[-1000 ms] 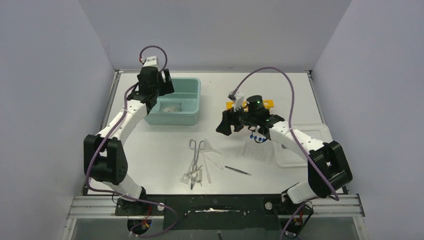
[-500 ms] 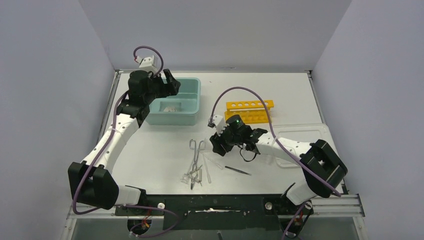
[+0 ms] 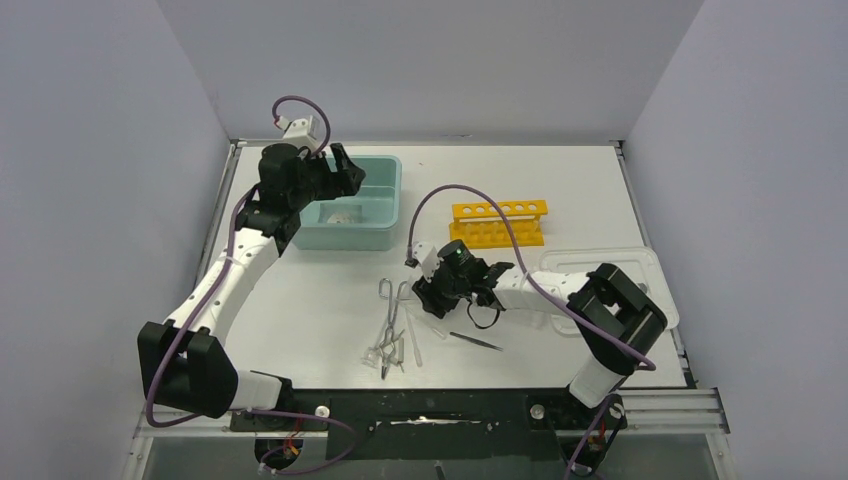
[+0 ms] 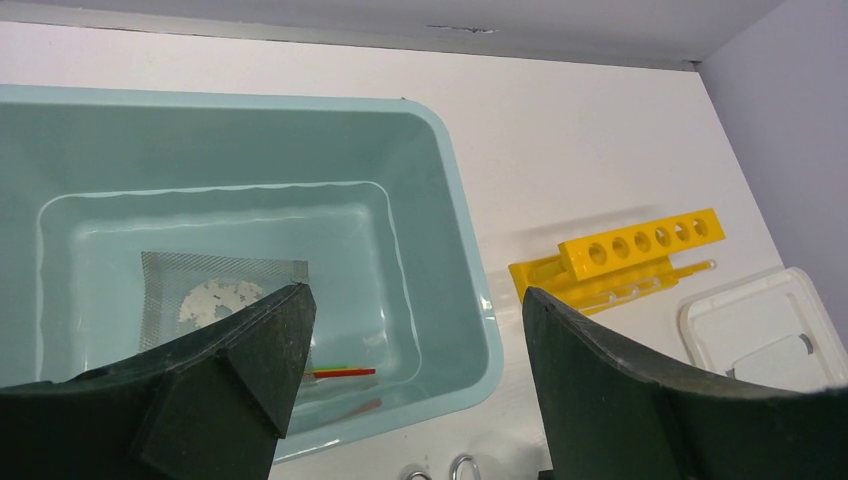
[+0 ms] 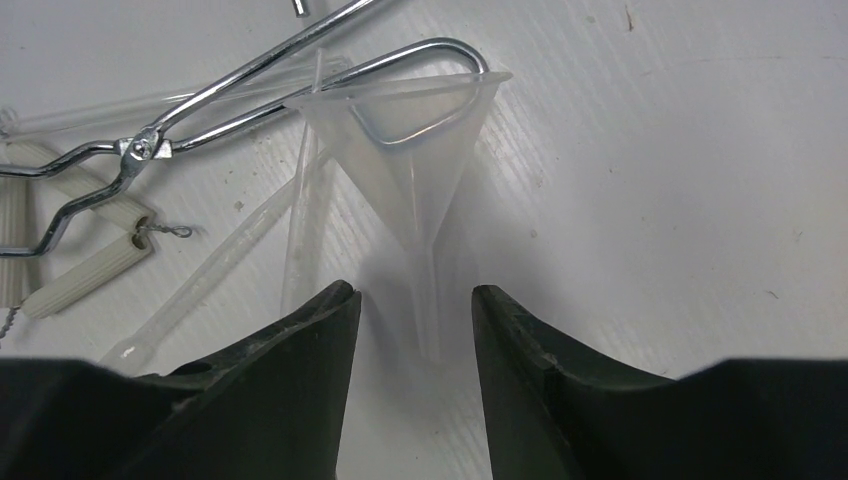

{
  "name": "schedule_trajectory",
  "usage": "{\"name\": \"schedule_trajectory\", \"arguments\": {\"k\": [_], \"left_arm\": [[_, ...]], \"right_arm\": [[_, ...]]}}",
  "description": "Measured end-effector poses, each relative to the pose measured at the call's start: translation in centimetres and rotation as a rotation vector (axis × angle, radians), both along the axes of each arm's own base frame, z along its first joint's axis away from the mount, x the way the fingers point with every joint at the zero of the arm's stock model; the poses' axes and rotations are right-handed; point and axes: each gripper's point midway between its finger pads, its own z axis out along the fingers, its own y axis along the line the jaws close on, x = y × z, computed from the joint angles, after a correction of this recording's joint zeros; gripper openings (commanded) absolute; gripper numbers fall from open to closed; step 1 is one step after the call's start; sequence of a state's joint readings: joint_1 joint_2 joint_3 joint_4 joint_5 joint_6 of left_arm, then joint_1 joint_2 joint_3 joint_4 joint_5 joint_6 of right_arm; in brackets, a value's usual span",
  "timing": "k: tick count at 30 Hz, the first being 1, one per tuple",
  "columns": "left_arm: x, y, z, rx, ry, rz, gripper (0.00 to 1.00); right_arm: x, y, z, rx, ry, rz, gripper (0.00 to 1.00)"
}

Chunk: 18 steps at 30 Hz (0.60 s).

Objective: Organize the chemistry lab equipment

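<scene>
Your right end effector point(image 5: 412, 292) has dropped to the clear funnel point(image 5: 420, 170), jaws narrowing astride its stem, not yet gripping. Left end effector point(image 4: 420, 330) gapes above the teal tub point(image 4: 452, 200).

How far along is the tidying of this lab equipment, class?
Done: a grey wire gauze with a white centre lies in the teal plastic tub, under the open left gripper. In hand: the open right gripper straddles the stem of the clear plastic funnel, not yet closed. Left: metal scissor-like forceps, clear plastic droppers and thin metal tweezers lie on the table.
</scene>
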<state>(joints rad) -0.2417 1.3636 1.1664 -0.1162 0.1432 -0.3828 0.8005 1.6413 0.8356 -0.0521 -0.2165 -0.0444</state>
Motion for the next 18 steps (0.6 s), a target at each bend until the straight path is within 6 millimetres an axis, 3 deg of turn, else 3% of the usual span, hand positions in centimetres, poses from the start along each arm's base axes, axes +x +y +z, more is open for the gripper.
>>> {"name": "schedule_trajectory", "arguments": {"k": [6,18], "left_arm": [[-0.2,0.1,-0.8,0.004,0.018,0.000,0.76],[-0.5,-0.4,-0.8,-0.004,0.021,-0.031,0.77]], "right_arm": [[0.3,-0.2,-1.2,-0.029,-0.001,-0.013,0.35],[0.6,0.1,-1.0,-0.025,-0.015,-0.012,0.10]]}}
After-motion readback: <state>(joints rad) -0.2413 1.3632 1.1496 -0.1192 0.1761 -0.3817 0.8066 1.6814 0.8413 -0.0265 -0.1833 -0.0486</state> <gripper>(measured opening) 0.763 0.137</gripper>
